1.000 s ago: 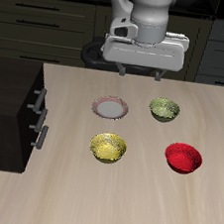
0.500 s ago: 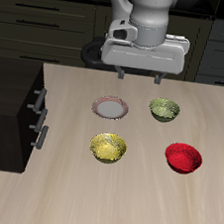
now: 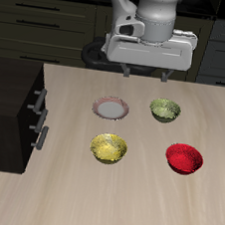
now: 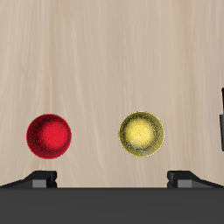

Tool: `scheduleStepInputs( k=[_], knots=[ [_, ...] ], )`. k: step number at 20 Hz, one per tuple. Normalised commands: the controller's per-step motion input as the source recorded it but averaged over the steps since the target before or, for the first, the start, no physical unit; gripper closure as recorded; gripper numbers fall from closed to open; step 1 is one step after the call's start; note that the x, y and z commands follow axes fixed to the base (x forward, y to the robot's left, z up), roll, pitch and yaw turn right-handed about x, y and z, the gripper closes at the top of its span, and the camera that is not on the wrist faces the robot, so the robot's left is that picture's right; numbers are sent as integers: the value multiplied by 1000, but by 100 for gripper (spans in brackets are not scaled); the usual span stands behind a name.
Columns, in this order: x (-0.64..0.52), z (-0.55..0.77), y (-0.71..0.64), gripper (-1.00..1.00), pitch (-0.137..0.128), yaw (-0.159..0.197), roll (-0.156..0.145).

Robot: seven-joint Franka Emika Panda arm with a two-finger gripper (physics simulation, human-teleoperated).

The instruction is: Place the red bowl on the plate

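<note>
Claw (image 3: 148,71) high at worktop's back, fingers apart, empty; glossy red bowl (image 3: 184,158) lies well short of front edge

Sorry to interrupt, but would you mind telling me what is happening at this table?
A Franka arm is meant to put the red bowl on the plate. Its gripper hangs high over the table's back, holding nothing. The red bowl sits untouched well short of the front edge, beside a yellow bowl; an olive-green bowl sits beside the plate.
</note>
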Motion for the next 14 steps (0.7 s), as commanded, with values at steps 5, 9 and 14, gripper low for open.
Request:
scheduleStepInputs(
  k=[5, 9, 14],
  knots=[
    [9, -34, 147, -100, 16, -20, 28],
    [34, -64, 190, -100, 5, 0, 28],
    [12, -32, 214, -100, 10, 8, 31]
  ],
)
